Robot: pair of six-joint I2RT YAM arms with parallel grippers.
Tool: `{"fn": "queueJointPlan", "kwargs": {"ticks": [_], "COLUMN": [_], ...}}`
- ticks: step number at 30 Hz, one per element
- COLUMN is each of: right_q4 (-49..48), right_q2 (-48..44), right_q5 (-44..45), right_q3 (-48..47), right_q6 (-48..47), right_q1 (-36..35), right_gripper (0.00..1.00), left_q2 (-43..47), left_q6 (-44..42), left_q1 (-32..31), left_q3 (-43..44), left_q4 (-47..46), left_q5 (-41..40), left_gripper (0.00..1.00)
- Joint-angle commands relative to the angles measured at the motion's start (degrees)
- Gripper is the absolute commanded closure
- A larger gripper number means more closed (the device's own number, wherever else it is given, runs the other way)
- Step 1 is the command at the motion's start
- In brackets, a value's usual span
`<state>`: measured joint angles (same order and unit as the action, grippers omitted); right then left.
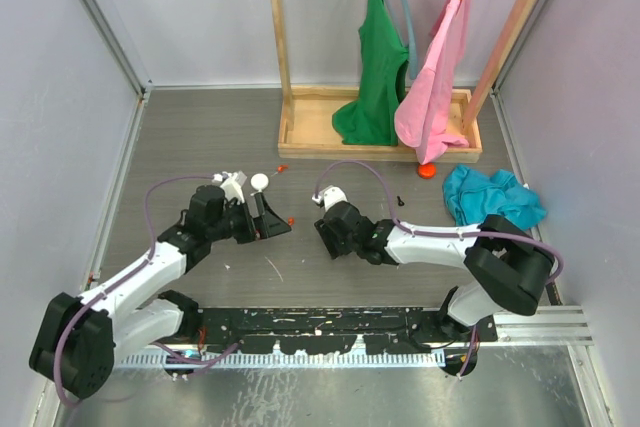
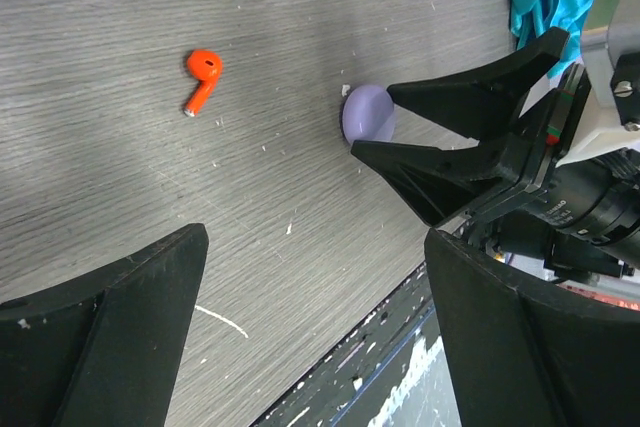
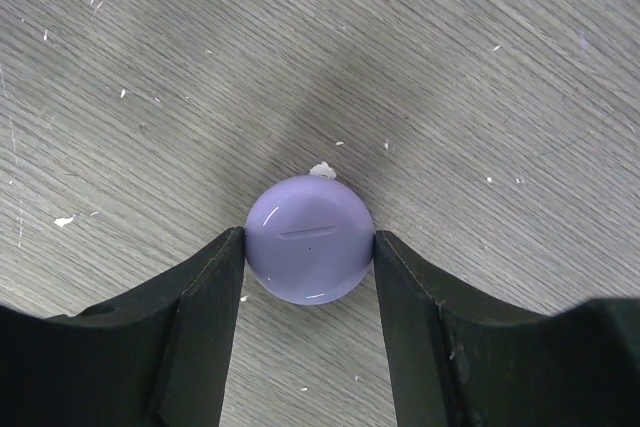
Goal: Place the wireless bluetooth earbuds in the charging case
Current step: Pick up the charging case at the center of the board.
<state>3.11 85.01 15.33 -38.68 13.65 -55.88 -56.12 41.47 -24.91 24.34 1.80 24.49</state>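
Grey table (image 1: pixel 220 137) carried wooden rack (image 1: pixel 300 137) at far edge; green shirt (image 1: pixel 375 67) and pink garment (image 1: pixel 435 87) hung there. Teal cloth (image 1: pixel 490 197) lay crumpled at right. Left gripper (image 2: pixel 315 234) was raised, fingers spread wide, nothing held. Right gripper (image 3: pixel 310 247) fingers touched both sides of round lilac case (image 3: pixel 308 222) resting on table. Red earbud (image 2: pixel 202 77) lay loose on table ahead of left gripper, near case but apart.

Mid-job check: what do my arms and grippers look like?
The left arm and right arm have white links and black joints, each trailed by a mauve cable. The left gripper and right gripper have black, wedge-shaped fingers; the right one shows a red-and-green mark by a white bracket.
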Motion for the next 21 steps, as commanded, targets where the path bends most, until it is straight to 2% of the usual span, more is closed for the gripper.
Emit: {"fn": "queueJointPlan", "kwargs": {"ticks": [1, 6, 21], "right_q4": [-1.6, -4.6, -24.0], "right_q2": [-1.8, -6.2, -14.2], "right_q5": [-1.3, -3.4, -9.0], "right_q3": [0.8, 1.9, 6.9], "right_q6": [-1.0, -2.9, -13.9], "right_q1": [-0.3, -0.7, -3.6], "right_gripper": [0.54, 0.54, 0.56], "left_q2": [-2.9, -5.1, -8.1], "left_q6": [1.4, 2.7, 7.2], "left_q1": [-0.2, -0.2, -0.5], "left_q3": [3.2, 3.8, 6.2], "left_q4": [-6.5, -8.1, -13.9], "left_q5": [5.1, 6.8, 13.9], "left_gripper": [0.11, 0.20, 0.36]}}
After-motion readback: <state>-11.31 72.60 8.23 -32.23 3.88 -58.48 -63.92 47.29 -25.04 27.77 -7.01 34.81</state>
